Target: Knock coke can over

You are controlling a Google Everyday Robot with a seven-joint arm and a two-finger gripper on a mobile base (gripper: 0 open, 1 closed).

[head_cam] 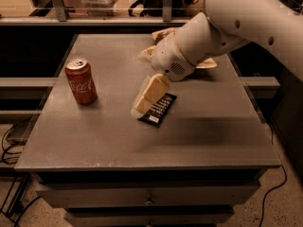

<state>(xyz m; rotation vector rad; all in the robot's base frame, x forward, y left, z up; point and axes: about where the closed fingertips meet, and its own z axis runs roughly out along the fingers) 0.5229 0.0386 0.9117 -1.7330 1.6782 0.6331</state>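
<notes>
Camera view: hand above grey table, coke can upright.

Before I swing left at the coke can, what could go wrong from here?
1. The gripper sits high over the left side of the black wrapper; a sweep left should pass above the wrapper.
2. The coke can stands upright near the left edge of the table; a hard hit might roll it off.
3. The arm crosses the chip bag and could shove it.
</notes>
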